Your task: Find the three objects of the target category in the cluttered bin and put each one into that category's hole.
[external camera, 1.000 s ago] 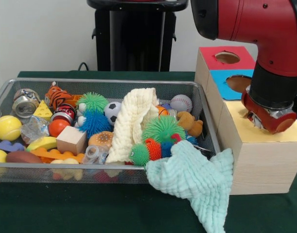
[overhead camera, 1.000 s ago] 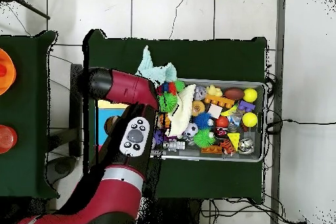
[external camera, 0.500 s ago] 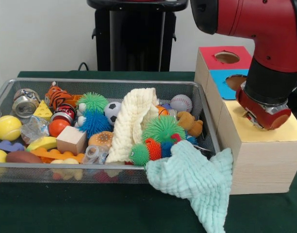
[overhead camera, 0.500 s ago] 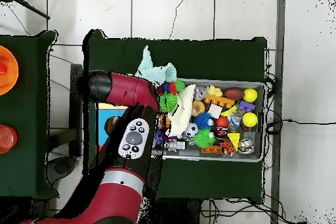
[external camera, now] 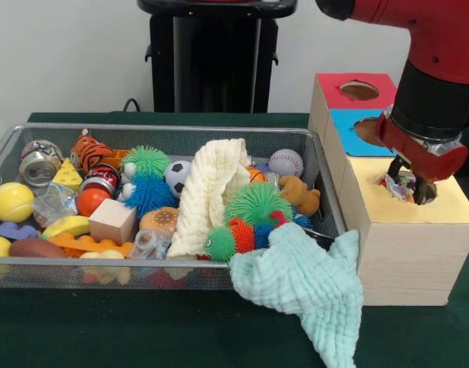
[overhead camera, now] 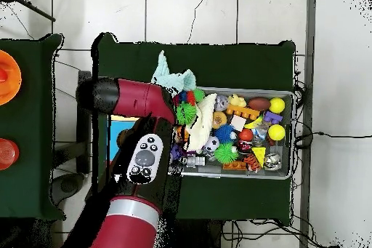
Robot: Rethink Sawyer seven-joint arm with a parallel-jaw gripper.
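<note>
Front view: gripper (external camera: 407, 184) raised since 0.5 s ago, now seen above yellow-topped hole (external camera: 426, 193) at worktop's right edge. Crinkly wrapper (external camera: 398, 186) pinched between fingers, not yet released; drop judged imminent. Hole largely hidden by wrapper and gripper. Clear wrapper (external camera: 52, 203) seen in wire bin (external camera: 181, 131) near left edge. Overhead view: gripper and hole masked by arm (overhead camera: 134, 100).

We can only partly see the yellow-topped round hole (external camera: 426, 195), largely hidden behind the black gripper (external camera: 407, 184); the red robot arm (external camera: 426, 46) is cut off above it.
</note>
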